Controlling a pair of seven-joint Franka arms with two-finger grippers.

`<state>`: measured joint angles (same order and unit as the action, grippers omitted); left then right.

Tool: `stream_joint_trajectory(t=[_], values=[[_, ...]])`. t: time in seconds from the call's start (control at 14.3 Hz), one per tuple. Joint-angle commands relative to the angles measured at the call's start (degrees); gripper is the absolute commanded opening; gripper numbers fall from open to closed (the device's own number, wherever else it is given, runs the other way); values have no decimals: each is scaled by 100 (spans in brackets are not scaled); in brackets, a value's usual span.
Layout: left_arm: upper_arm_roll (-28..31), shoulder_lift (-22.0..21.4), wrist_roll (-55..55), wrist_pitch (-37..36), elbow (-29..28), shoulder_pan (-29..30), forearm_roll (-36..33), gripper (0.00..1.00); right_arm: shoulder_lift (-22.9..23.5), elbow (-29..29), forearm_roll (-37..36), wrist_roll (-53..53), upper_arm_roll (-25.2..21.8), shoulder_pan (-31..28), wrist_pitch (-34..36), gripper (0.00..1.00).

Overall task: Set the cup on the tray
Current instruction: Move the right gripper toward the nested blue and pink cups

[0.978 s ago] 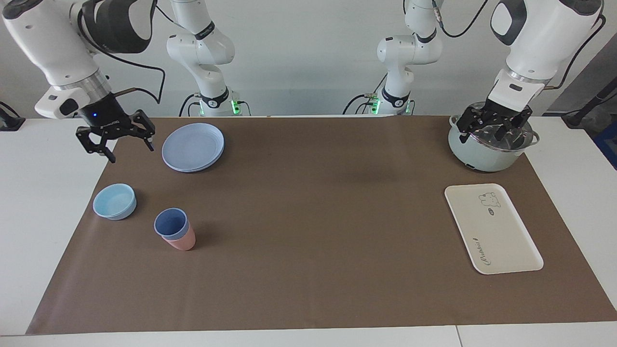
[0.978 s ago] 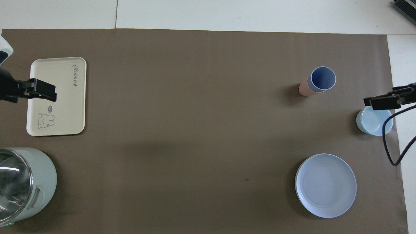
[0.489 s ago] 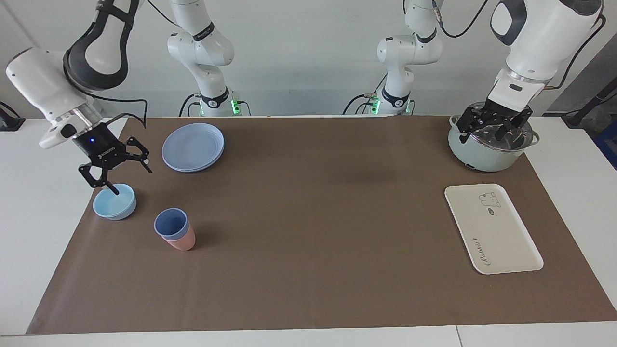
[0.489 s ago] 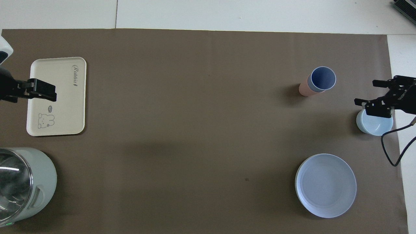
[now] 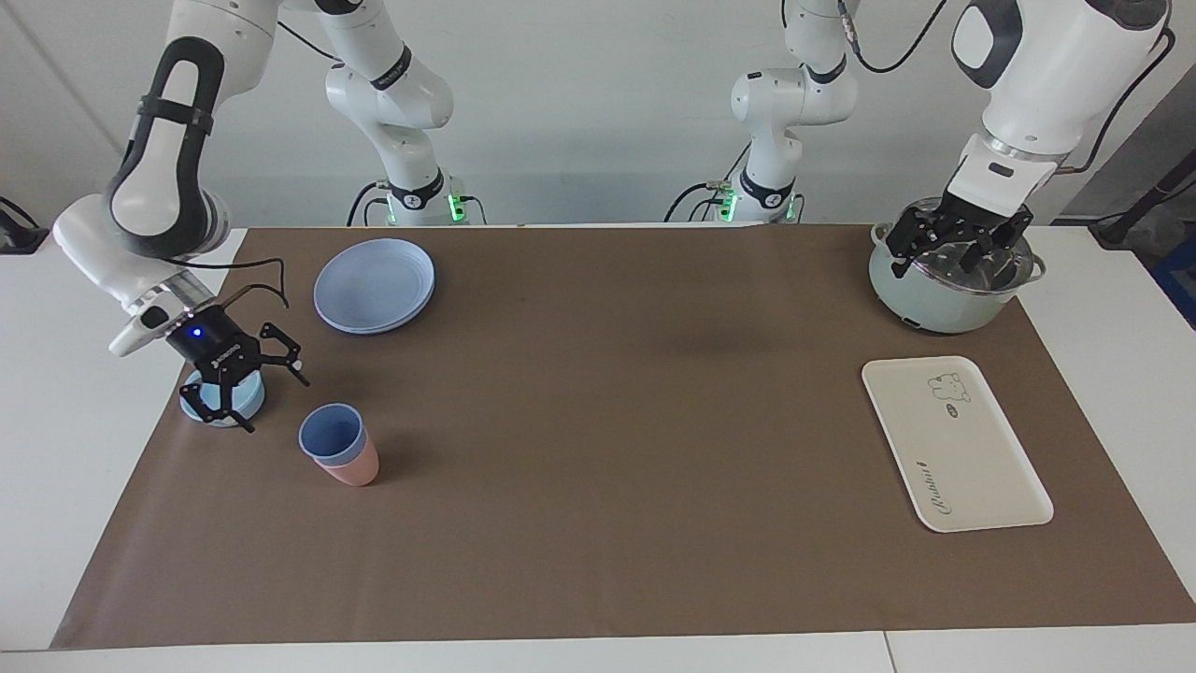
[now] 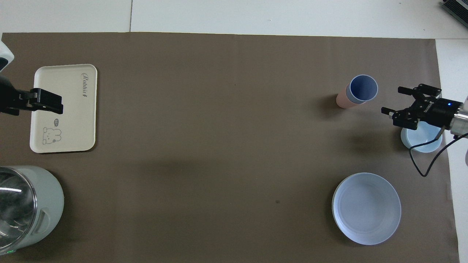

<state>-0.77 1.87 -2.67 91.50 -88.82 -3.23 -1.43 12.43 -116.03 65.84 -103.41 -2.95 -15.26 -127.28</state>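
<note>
The periwinkle-blue cup stands upright, nested inside a salmon-pink tumbler, toward the right arm's end of the table; it also shows in the overhead view. My right gripper is open and low, over the edge of the light-blue bowl, beside the cup and apart from it, with its jaws turned toward the cup; it also shows in the overhead view. The cream tray lies bare toward the left arm's end. My left gripper is open and waits over the tray.
A round lavender-blue plate lies nearer to the robots than the cup. A pale green pot with a glass lid stands nearer to the robots than the tray. A brown mat covers the table.
My right gripper has come down over the bowl and tilted toward the cup. The left arm, cup and tray have not moved.
</note>
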Motion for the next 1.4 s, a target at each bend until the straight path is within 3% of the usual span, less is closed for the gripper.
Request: stream_joint_trajectory(t=[0.0,0.14,0.63,1.33], values=[[-2,-161,-50,26,-180,41,46,100,355,19,795,-756,40,-29,18,100],[-2,-161,-50,26,-180,33,46,100,654,19,1420,-1398,31,-56,325,100],[-2,-161,-50,26,-180,41,46,100,796,19,2072,-1796,40,224,247,100],[-2,-161,-41,26,-180,41,46,100,911,10,2477,-2209,40,374,115,100]])
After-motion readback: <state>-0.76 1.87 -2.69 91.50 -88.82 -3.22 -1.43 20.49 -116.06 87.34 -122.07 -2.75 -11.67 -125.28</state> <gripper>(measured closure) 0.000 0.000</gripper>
